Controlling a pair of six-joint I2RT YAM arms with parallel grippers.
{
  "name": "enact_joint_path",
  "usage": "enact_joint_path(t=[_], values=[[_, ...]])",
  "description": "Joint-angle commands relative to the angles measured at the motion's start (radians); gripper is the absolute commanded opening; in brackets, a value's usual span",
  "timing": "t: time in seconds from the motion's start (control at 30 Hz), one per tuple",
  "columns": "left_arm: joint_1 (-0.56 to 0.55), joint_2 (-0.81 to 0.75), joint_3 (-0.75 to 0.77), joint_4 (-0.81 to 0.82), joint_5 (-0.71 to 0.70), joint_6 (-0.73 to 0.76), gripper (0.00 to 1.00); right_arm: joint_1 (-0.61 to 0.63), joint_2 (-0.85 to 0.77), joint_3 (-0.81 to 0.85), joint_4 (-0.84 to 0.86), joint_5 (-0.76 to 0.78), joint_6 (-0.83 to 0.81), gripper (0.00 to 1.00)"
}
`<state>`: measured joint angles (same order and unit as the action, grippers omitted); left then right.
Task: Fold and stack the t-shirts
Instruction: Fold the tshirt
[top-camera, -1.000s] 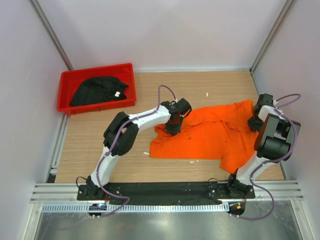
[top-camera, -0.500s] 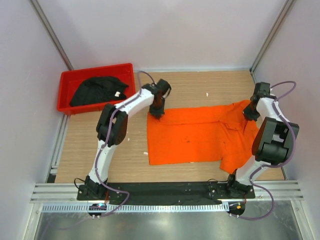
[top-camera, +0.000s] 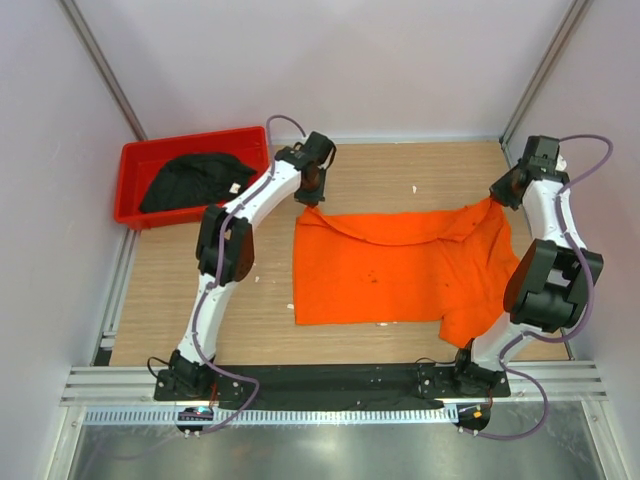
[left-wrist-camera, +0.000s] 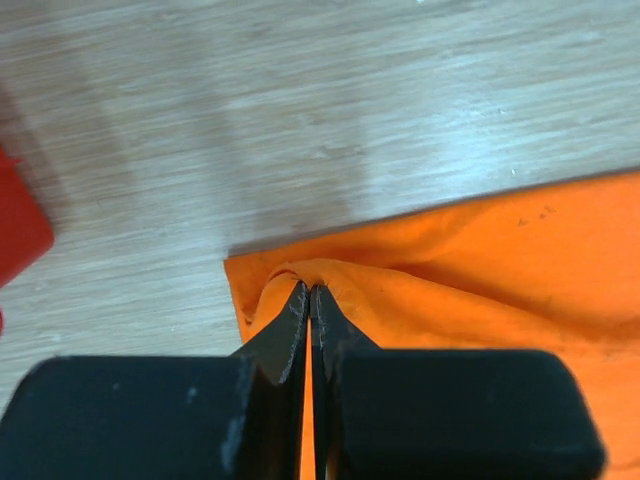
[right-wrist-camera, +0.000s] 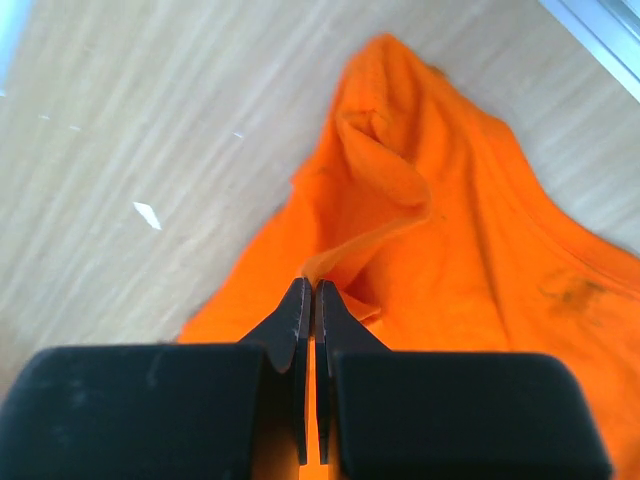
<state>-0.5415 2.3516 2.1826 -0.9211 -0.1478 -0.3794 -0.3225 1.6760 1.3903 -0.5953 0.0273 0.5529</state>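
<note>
Orange shirt: the bright orange short-sleeved cloth t-shirt (top-camera: 400, 270) lies spread over the right half of the light wooden table (top-camera: 200, 290). Its far edge is strung between 2 grippers and its near edge lies flat toward the table's near edge.
Sleeve: 1 orange sleeve trails toward the near-right corner, beside the right arm's base.
Left gripper: the black 2-finger left gripper (left-wrist-camera: 308, 290) is pinched tight on the shirt's far-left corner. Cloth is bunched between its closed fingers, midway along the table's far side.
Right gripper: the black 2-finger right gripper (right-wrist-camera: 308, 283) is clamped on the shirt's far-right corner, near the table's far-right corner. A ridge of orange fabric stands up off the wood just beyond it.
Black shirt: the crumpled black cloth t-shirt (top-camera: 195, 180), with its small white tag (top-camera: 236, 187) showing, sits heaped inside the red rectangular plastic bin (top-camera: 135, 160).
Bin: it stands at the table's far-left corner, a small gap away from the orange shirt.
Marks: a few dark specks (top-camera: 375, 275) dot the middle of the orange cloth.
Scraps: small white scraps (top-camera: 415, 188) lie on the bare wood, 1 near the far edge and 1 off the shirt's near-left corner.
</note>
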Motion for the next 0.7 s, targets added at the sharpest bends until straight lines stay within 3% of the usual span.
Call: enact_joint_path(t=[0.0,0.33,0.67], values=[[0.035,-0.043,0.008,0.031,-0.045,0.017,0.0,0.0,0.013,0.098,0.069,-0.056,0.021,0.01],[0.117,-0.028,0.02,0.157,-0.036,0.0,0.0,0.0,0.194,0.338,0.111,-0.136,0.123,0.01],[0.135,0.003,0.032,0.206,-0.041,0.043,0.0,0.0,0.309,0.434,0.132,-0.245,0.131,0.01]])
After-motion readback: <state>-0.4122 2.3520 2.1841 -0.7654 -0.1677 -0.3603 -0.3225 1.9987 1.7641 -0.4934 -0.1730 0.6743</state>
